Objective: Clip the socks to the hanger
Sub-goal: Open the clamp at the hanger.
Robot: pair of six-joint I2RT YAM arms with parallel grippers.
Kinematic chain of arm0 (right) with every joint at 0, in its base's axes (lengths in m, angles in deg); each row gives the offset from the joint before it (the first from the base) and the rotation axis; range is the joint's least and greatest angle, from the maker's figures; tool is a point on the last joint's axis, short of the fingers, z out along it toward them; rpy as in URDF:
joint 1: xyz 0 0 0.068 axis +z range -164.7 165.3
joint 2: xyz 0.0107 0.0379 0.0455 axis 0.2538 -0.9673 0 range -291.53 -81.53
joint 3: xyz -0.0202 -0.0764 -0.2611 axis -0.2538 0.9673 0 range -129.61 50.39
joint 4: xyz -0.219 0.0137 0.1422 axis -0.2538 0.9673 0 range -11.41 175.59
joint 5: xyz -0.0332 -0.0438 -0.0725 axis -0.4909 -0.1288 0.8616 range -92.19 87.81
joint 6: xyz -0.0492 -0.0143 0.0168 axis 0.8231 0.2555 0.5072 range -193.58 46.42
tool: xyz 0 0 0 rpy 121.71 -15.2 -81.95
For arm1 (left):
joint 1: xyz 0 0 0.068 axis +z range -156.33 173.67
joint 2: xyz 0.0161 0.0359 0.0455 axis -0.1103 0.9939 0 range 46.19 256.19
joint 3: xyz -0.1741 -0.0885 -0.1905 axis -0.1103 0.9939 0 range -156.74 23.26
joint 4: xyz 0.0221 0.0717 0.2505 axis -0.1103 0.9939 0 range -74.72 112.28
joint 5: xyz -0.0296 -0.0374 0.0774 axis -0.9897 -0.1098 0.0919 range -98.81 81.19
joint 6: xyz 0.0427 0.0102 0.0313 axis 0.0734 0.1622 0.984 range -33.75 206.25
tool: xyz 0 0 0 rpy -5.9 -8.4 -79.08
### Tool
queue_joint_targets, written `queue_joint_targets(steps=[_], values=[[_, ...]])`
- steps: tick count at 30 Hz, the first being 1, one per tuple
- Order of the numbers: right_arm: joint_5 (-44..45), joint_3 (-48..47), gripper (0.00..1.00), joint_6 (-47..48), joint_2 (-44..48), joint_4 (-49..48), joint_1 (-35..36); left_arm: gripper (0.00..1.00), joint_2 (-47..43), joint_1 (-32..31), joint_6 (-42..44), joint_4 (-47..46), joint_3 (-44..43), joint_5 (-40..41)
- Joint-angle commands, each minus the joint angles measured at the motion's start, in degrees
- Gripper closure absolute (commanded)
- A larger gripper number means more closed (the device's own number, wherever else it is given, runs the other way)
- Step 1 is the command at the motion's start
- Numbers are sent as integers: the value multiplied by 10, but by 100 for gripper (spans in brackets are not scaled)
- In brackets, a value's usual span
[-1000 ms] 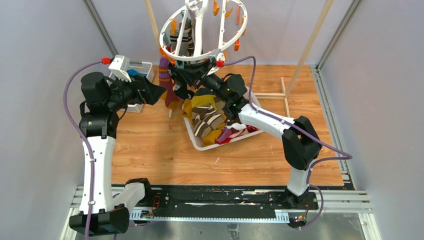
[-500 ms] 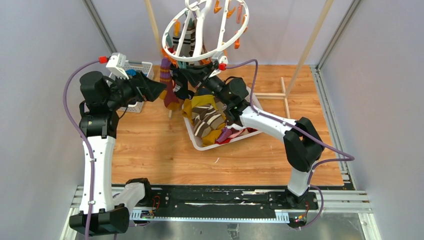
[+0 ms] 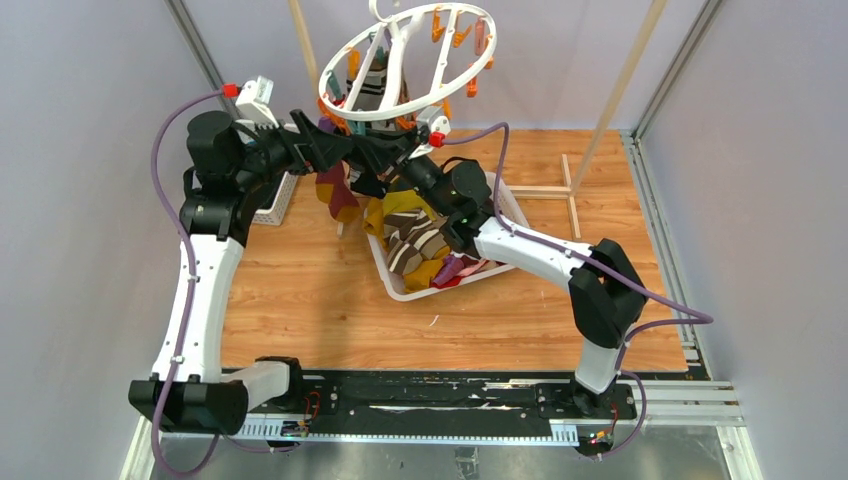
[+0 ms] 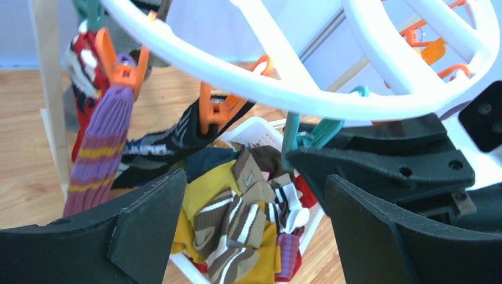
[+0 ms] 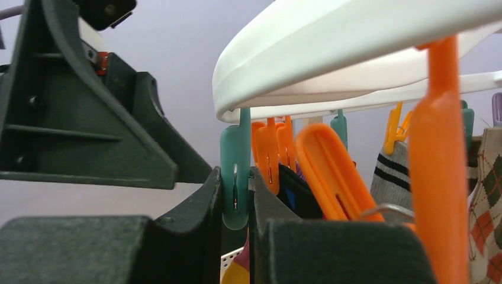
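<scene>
Much is cut off. The left wrist view shows only an arc of the large round white plastic hanger ring (image 4: pixel 319 99), and in the top view that ring is just above both sets of fingertips.

The left gripper (image 4: pixel 254 183) stands wide, its 2 black fingers holding nothing. The ring's near rim runs just above them. Below and beyond the gap lies the heap of mixed fabric socks (image 4: pixel 237 219), mustard and brown-and-cream striped, in a white plastic basket (image 4: pixel 260 127). Up and to the left of this gripper, 2 socks hang from 2 orange clips (image 4: pixel 121 68): a purple striped sock (image 4: pixel 97 148) and a dark patterned sock (image 4: pixel 171 139). A 3rd sock, red and white, is half hidden behind the purple one.

The right gripper (image 5: pixel 235 198) sits to the left gripper's right, under the rim. Its 2 fingers are drawn narrow around the lower end of 1 teal plastic clip (image 5: pixel 235 148) hanging from the ring, with a finger close against each side. Whether the clip's mouth is forced apart cannot be told. Past that clip the orange ones blur together, too many to count surely. To the right hang 2 more socks, a grey black-banded sock (image 5: pixel 388 174) and an argyle sock (image 5: pixel 491 195) that is cut by the frame edge.

The top view shows 2 baskets. The heaped one lies beneath both grippers, and a smaller white lattice basket (image 3: pixel 278 198) is mostly hidden behind the left arm.
</scene>
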Motion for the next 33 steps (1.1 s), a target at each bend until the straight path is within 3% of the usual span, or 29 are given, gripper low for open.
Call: queue_joint_targets(steps=[1,8,20,25,33], values=[[2,-27,100,15,-7,-3,16,10,26,-16,-10,-22,-53,5],[-2,-37,100,14,-19,2,19,19,62,-28,-37,-64,-92,-12],[2,-61,100,18,-30,23,29,30,73,-34,-47,-76,-71,-31],[4,-62,100,17,-32,25,32,41,56,-34,-52,-78,-53,-34],[-4,-64,100,12,-30,32,33,42,31,-34,-43,-76,-15,-33]])
